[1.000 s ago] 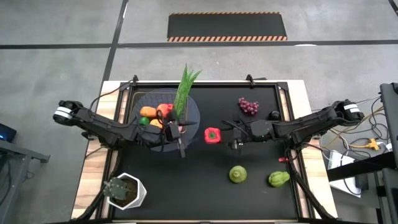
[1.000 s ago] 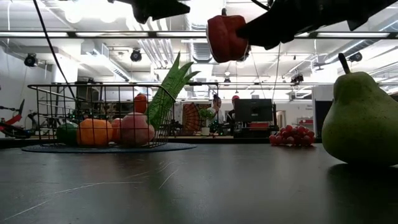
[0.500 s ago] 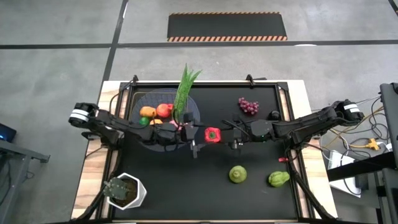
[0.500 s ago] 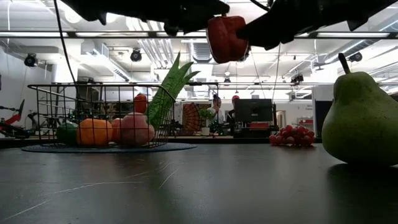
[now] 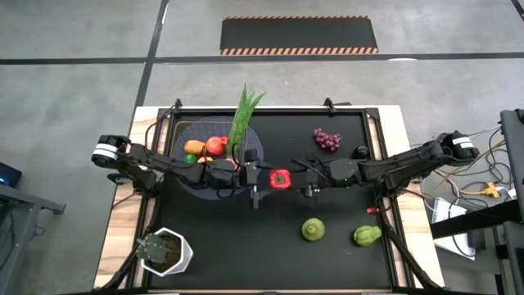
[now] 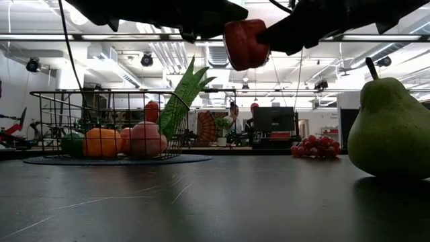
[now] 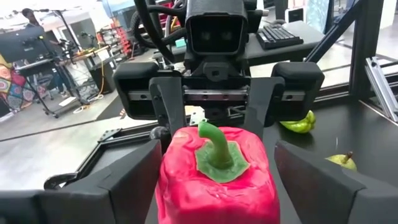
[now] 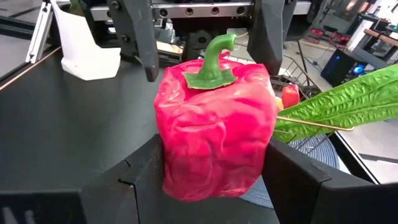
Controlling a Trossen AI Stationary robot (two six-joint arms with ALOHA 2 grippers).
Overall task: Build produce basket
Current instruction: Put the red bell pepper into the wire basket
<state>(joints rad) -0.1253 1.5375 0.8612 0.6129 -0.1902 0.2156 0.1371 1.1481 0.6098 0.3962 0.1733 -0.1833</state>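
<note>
The red bell pepper hangs in the air above the middle of the table, clamped between the fingers of the right gripper, and the left gripper faces it from the opposite side with its fingers spread wide on either flank of the pepper, not yet closed on it. The basket stands just beside the left gripper, holding orange, red and green produce and the leafy stalk.
</note>
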